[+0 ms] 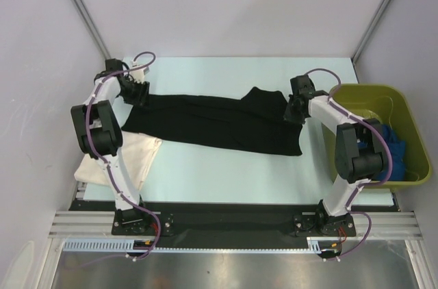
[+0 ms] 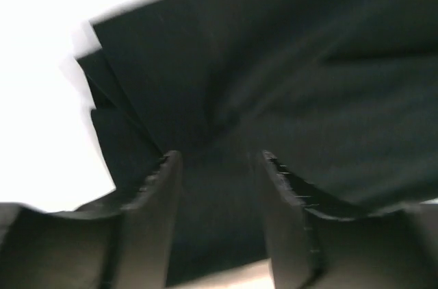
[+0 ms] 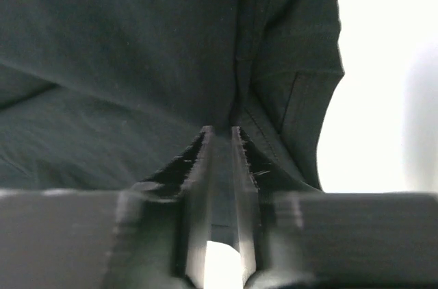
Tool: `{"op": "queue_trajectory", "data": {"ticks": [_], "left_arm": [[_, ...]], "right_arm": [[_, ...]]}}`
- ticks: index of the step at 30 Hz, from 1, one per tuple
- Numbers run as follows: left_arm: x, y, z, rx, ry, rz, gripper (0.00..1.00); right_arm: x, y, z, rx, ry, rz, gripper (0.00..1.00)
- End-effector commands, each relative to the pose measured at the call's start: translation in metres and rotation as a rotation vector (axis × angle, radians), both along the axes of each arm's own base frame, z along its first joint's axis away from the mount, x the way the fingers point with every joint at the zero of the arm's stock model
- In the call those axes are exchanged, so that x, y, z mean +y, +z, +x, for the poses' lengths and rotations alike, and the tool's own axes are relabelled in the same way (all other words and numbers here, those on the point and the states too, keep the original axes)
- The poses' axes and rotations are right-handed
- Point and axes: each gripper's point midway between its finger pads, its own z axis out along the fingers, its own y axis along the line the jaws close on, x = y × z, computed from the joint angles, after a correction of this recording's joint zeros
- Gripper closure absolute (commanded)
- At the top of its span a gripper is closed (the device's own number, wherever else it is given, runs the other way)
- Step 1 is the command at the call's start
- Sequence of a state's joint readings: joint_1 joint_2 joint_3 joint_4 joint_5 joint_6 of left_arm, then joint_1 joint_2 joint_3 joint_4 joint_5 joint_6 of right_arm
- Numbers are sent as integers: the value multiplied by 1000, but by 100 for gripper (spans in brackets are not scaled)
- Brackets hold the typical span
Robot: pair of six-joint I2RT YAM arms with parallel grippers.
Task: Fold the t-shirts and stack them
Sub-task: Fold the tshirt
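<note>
The large black t-shirt (image 1: 212, 124) lies stretched across the middle of the table, one sleeve folded up at the back right. My left gripper (image 1: 139, 94) is at its far left corner. In the left wrist view my left gripper (image 2: 215, 155) has its jaws apart, with the black cloth (image 2: 287, 63) lying between and beyond them. My right gripper (image 1: 293, 109) is at the shirt's right end. In the right wrist view my right gripper (image 3: 220, 128) is slightly open, with the black cloth (image 3: 123, 49) just beyond its fingertips. The cream t-shirt (image 1: 120, 155) lies folded at the near left. The blue t-shirt (image 1: 393, 142) sits in the bin.
The olive-green bin (image 1: 404, 107) stands at the right edge of the table. The cream shirt partly overhangs the table's left side, under the left arm. White walls close in the back and sides.
</note>
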State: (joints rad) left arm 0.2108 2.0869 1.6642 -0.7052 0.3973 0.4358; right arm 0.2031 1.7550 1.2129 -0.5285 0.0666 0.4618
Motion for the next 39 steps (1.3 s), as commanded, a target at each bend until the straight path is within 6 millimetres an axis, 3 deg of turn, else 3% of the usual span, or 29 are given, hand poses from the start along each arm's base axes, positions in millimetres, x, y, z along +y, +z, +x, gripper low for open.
{"op": "queue_trajectory", "data": {"ticks": [1, 2, 3, 5, 6, 8, 9, 10, 11, 12, 13, 14, 17, 21, 23, 24, 26, 28, 29, 34, 39], "left_arm": [[2, 41, -9, -49, -125, 5, 43], [-5, 50, -8, -73, -161, -34, 41], [-8, 68, -2, -117, -181, -51, 35], [-16, 84, 1, -142, -201, -97, 28], [-21, 100, 10, -192, -211, -126, 19], [-19, 107, 27, -210, -136, -154, 18], [-9, 108, 42, -239, -81, -114, 18], [-2, 92, 51, -197, 7, -114, 18], [7, 98, 65, -220, 49, -82, 22], [15, 89, 70, -193, 92, -45, 25], [15, 69, 76, -145, 110, -55, 27], [18, 79, 88, -171, 122, -49, 31], [4, 59, 93, -103, 116, -45, 32], [-12, 39, 90, -71, 66, -15, 29], [-11, 26, 84, -38, 60, 13, 31], [-7, 22, 81, -25, 67, 27, 32], [5, 11, 74, 3, 86, 85, 32], [13, 13, 76, -21, 88, 124, 31], [19, 9, 75, -25, 97, 146, 31], [22, -5, 77, -15, 86, 164, 29], [20, -4, 91, -48, 104, 139, 28]], "right_arm": [[-2, 32, 21, -81, 10, -18, 75], [-6, 37, 24, -88, 3, -40, 65], [-8, 42, 27, -98, 0, -47, 62], [-13, 59, 40, -141, -14, -42, 60], [-14, 64, 45, -156, -21, -35, 60], [-18, 72, 63, -187, -37, -31, 60], [-19, 73, 70, -199, -45, -37, 60], [-21, 70, 83, -201, -52, -41, 59], [-22, 67, 89, -196, -60, -38, 59], [-23, 59, 93, -173, -67, -37, 59], [-24, 56, 100, -164, -68, -17, 59], [-21, 46, 112, -148, -65, -5, 59], [-9, 28, 130, -113, -20, 32, 57], [-4, 3, 139, -67, 4, 30, 56], [-5, -5, 140, -55, 2, 29, 58], [-6, -11, 141, -47, -1, 29, 59], [-7, -16, 142, -46, -7, 30, 74], [-3, -18, 143, -46, 2, 54, 95], [-2, -16, 145, -55, -1, 57, 100], [-1, -4, 151, -93, 0, 61, 100], [-3, 14, 153, -133, 8, 47, 100]]}}
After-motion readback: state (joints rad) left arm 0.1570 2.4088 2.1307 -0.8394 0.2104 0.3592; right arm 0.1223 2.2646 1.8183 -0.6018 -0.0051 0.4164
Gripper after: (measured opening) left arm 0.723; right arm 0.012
